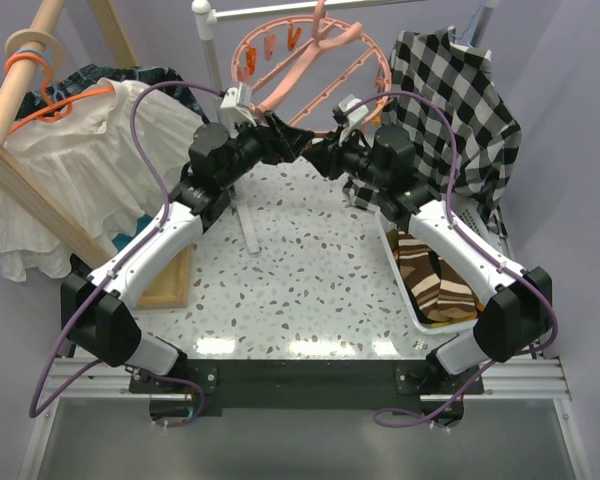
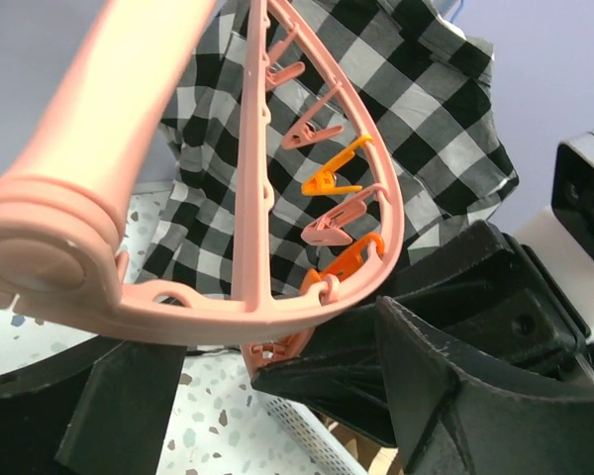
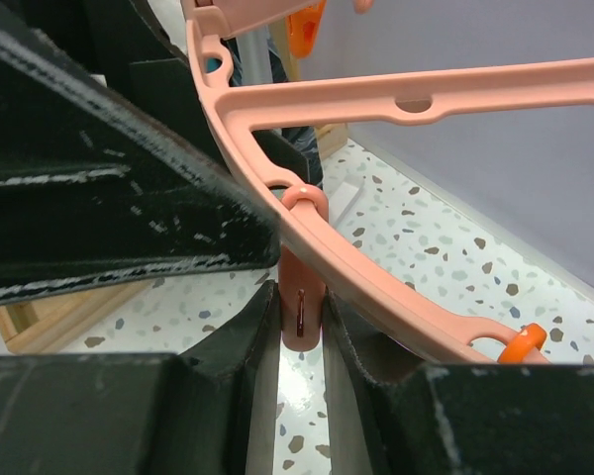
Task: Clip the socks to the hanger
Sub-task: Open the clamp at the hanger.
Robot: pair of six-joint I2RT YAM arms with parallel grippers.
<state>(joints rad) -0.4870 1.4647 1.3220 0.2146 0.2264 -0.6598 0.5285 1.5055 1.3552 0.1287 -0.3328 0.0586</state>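
Salmon-pink hanger (image 1: 285, 80): hangs tilted over the far side of the table (image 1: 300, 280), just left of the checked shirt (image 1: 450, 90). Its near rim sits where my two grippers meet.
My right gripper (image 3: 300, 341): closed on one pink clip (image 3: 300, 315) that dangles under the rim, with a finger pressed against each side.
My left gripper (image 2: 287, 406): jaws stand wide apart and grip nothing. The ring's rim passes just above its fingers (image 2: 119, 416).
Socks (image 1: 435, 285): brown striped, lying in the white basket (image 1: 448, 326) at the table's right side, beneath my right arm.
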